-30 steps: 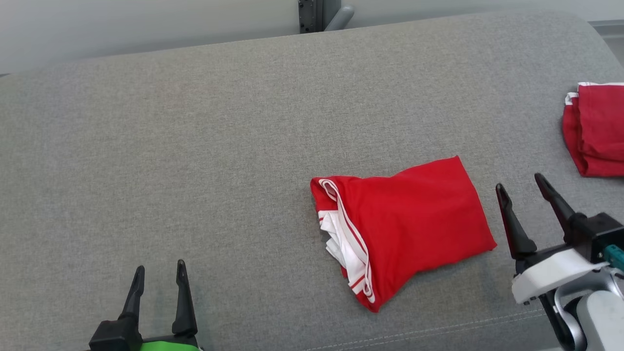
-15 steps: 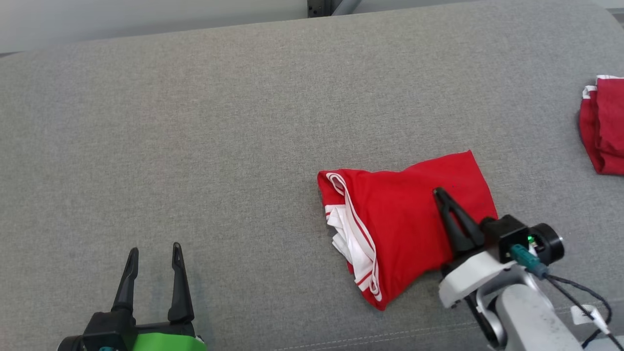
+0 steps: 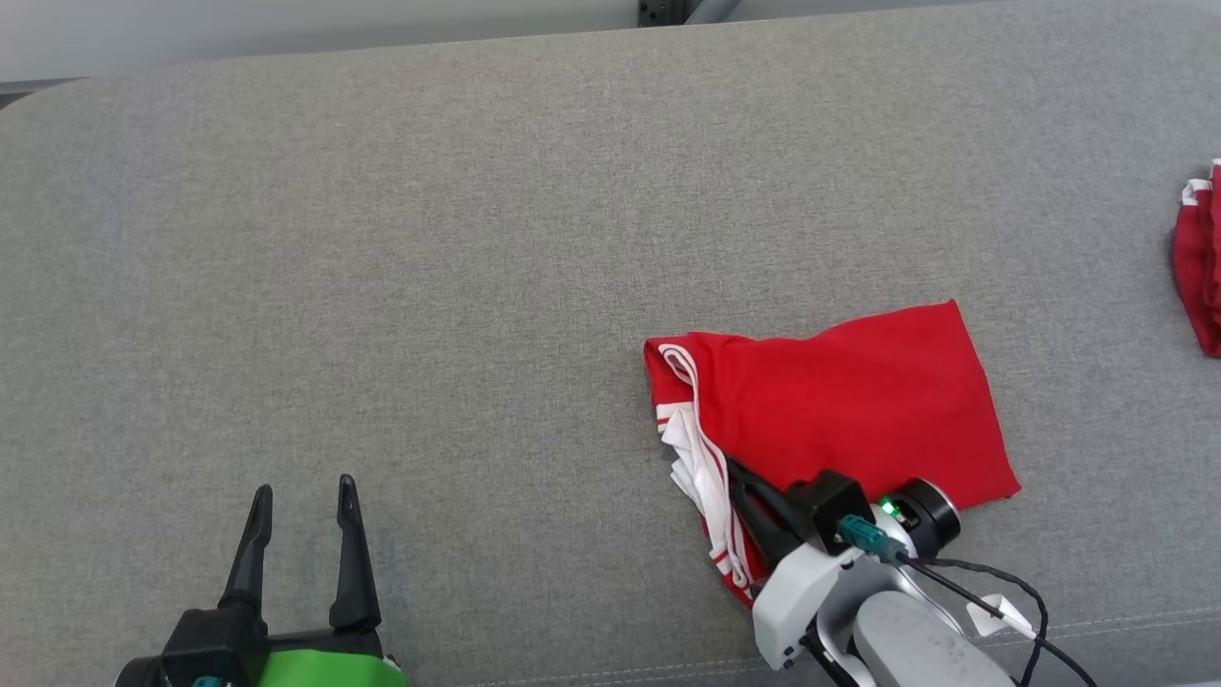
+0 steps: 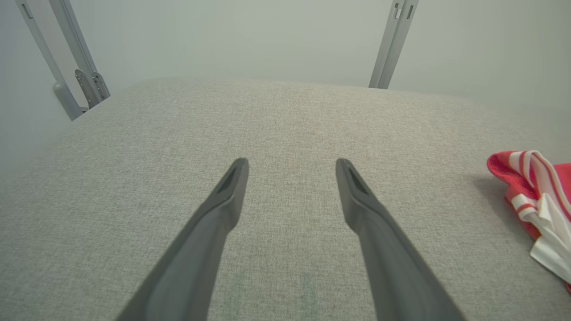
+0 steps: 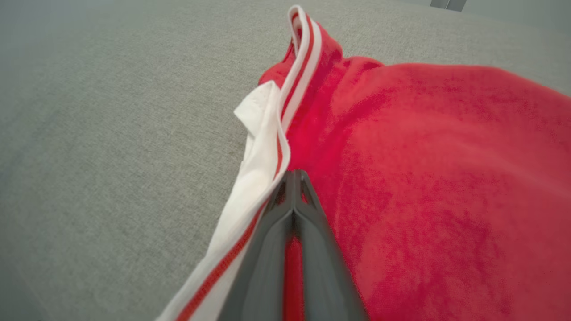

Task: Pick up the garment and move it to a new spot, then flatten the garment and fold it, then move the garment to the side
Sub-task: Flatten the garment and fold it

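Observation:
The garment (image 3: 858, 410) is a folded red piece with white striped trim, lying on the grey cushion (image 3: 382, 286) right of centre. My right gripper (image 3: 736, 469) is shut, its fingers lying low over the garment's front-left edge beside the white trim. In the right wrist view the closed tips (image 5: 293, 174) meet right at the trim line of the garment (image 5: 424, 156), and I see no fold pinched between them. My left gripper (image 3: 302, 489) stands open over bare cushion at the lower left. Its spread fingers (image 4: 292, 162) hold nothing, with the garment's trimmed end (image 4: 535, 191) off to their right.
Another red garment (image 3: 1204, 258) lies at the cushion's far right edge. Grey metal struts (image 4: 397, 40) rise behind the cushion against a pale wall. The cushion's stitched front edge (image 3: 1126, 625) runs along the bottom.
My right gripper went from open beside the garment's right end to shut, and swung left across the garment to its trimmed front-left edge. The head view shifted a little. My left gripper stayed open.

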`<state>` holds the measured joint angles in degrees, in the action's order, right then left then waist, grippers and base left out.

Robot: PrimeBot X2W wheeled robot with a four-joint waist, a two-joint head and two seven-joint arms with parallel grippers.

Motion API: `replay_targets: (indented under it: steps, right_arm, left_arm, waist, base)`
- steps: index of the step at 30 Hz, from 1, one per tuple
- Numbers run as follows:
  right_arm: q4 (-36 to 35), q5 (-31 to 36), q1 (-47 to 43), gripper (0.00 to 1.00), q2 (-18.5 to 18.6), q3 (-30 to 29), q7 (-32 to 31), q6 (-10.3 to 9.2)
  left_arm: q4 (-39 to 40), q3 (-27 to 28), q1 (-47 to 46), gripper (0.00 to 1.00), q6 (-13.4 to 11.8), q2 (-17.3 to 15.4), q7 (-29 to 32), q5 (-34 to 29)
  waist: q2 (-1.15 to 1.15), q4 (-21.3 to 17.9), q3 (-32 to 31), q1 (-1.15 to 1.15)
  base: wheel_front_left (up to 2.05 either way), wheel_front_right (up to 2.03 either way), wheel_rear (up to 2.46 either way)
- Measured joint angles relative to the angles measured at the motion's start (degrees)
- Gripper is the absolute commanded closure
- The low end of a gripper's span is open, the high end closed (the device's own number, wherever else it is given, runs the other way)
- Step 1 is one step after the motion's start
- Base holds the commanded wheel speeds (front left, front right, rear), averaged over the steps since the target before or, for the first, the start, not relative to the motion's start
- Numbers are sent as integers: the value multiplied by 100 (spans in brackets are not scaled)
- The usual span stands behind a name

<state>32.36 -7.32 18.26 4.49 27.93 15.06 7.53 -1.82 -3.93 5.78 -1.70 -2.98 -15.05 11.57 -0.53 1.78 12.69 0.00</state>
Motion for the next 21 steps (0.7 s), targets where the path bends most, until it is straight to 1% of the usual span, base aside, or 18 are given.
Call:
replay_targets:
  steps: [4,12,15,19,20,21]
  right_arm:
    - [360,-44,246,100,-87,281,0,-1]
    - [577,-220,399,100,-152,709,0,-1]
    - [500,-248,403,100,-151,753,0,-1]
    - [-16,-294,321,100,-170,631,0,-1]
    - [-144,-270,250,88,-153,601,0,-1]
    - [-254,-235,180,71,-107,608,0,0]
  left_arm:
    - [-13,-59,-13,0,-8,1,0,49]
    - [-21,-115,-58,0,-91,2,0,190]
    - [-16,-104,-51,0,-110,3,1,202]
    - [56,-13,36,0,-154,5,1,241]
    - [59,25,79,0,-165,4,1,242]
    - [55,64,116,0,-167,5,0,243]
  waist:
    - [0,56,-4,0]
    - [0,149,-31,0]
    - [0,130,-63,0]
    - [0,45,-173,0]
    - [0,10,-205,0]
    - [0,-26,-239,0]
  base:
    - [0,0,0]
    - [0,0,0]
    - [0,0,0]
    - [0,0,0]
    - [0,0,0]
    - [0,0,0]
